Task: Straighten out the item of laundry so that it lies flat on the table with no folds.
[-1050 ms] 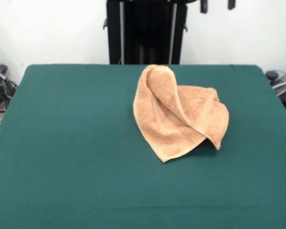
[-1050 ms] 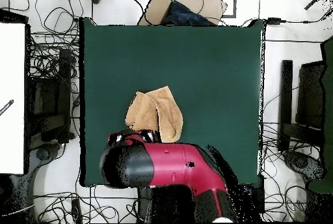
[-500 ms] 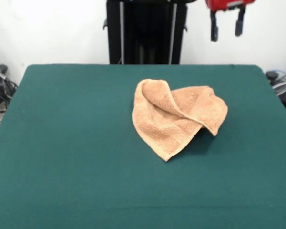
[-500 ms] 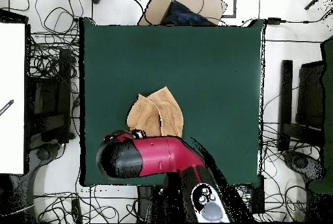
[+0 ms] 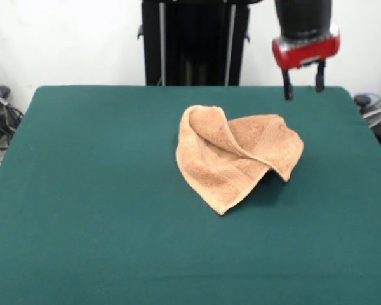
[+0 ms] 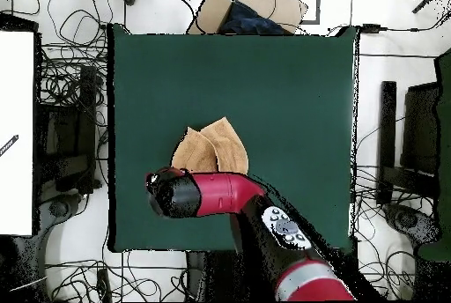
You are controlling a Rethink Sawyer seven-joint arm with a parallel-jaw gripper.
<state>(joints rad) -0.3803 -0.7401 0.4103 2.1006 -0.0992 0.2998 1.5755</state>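
The arm (image 6: 220,195) hides the towel's (image 6: 211,150) near edge in the overhead view

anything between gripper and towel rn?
Nothing. In the front view the open gripper hangs above the towel, with only bare green table in between.

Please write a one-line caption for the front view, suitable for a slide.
Open gripper hangs above the green table, apart from the folded peach towel.

Red-and-black arm (image 6: 231,195); seemingly two dark fingers (image 5: 287,87)
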